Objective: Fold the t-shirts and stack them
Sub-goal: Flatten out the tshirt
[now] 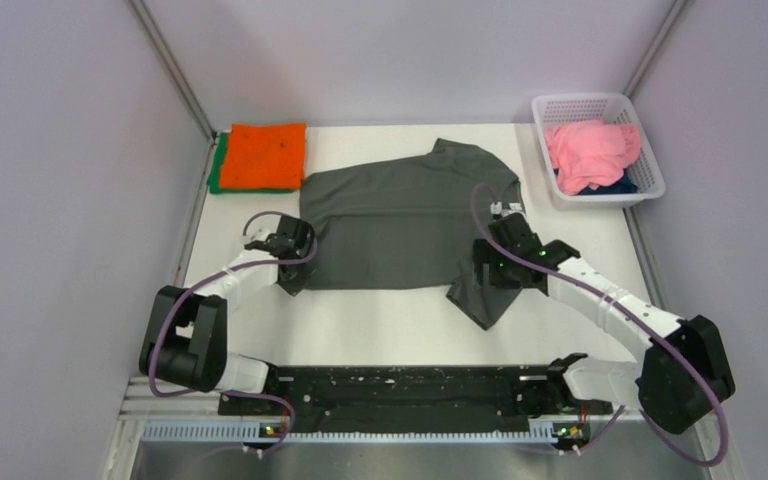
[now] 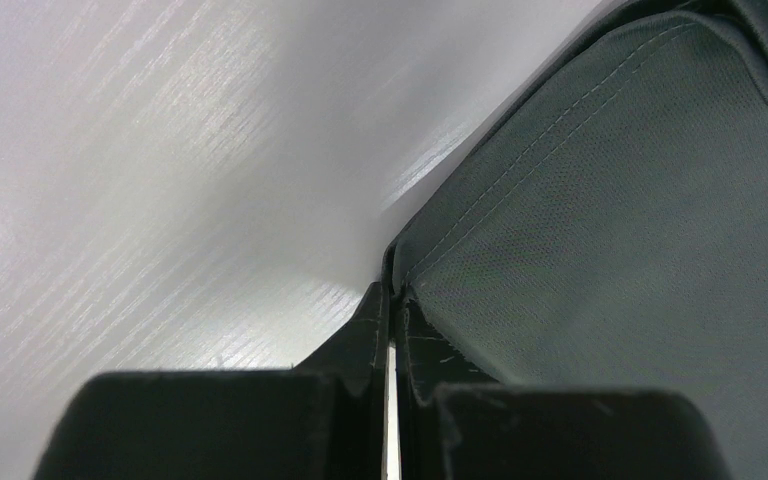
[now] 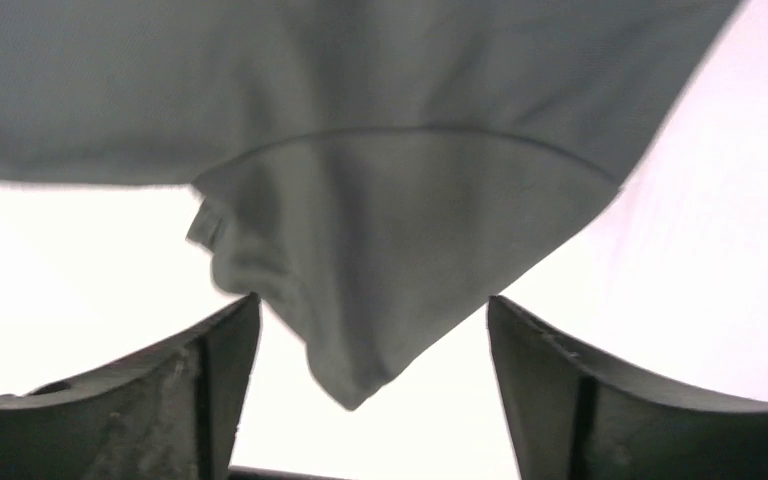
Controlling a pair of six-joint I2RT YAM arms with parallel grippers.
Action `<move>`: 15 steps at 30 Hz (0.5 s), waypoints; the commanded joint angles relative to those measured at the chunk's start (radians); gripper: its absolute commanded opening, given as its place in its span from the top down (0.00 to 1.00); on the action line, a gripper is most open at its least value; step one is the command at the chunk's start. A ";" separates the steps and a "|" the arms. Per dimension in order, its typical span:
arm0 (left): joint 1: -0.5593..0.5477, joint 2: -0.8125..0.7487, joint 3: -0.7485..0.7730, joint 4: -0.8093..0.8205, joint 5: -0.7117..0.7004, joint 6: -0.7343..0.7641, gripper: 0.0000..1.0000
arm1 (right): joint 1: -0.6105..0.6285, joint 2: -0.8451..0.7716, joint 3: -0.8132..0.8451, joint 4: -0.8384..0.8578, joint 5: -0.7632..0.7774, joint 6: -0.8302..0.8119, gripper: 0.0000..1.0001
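I see the dark grey t-shirt (image 1: 390, 225) flat on the counter (image 1: 380, 320), left fingers (image 2: 355, 345) pinching its stitched edge, right fingers (image 3: 160, 390) spread wide over a sleeve.

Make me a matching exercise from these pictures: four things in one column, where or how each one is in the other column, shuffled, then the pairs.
1. orange t-shirt
2. pink t-shirt
3. left end effector
4. right end effector

A. open
B. in the white basket
C. folded, lying on the green t-shirt
D. shut on the dark grey t-shirt

Pairs: 1-C, 2-B, 3-D, 4-A.
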 commanded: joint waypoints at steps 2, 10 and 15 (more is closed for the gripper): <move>0.001 0.015 -0.015 -0.013 0.006 0.007 1.00 | 0.159 -0.038 -0.033 -0.092 -0.037 0.032 0.31; 0.001 -0.028 -0.016 -0.025 -0.001 0.036 1.00 | 0.227 0.054 -0.130 0.090 -0.075 0.039 0.46; 0.000 -0.053 -0.024 -0.024 0.005 0.039 1.00 | 0.229 0.155 -0.155 0.133 0.029 0.103 0.61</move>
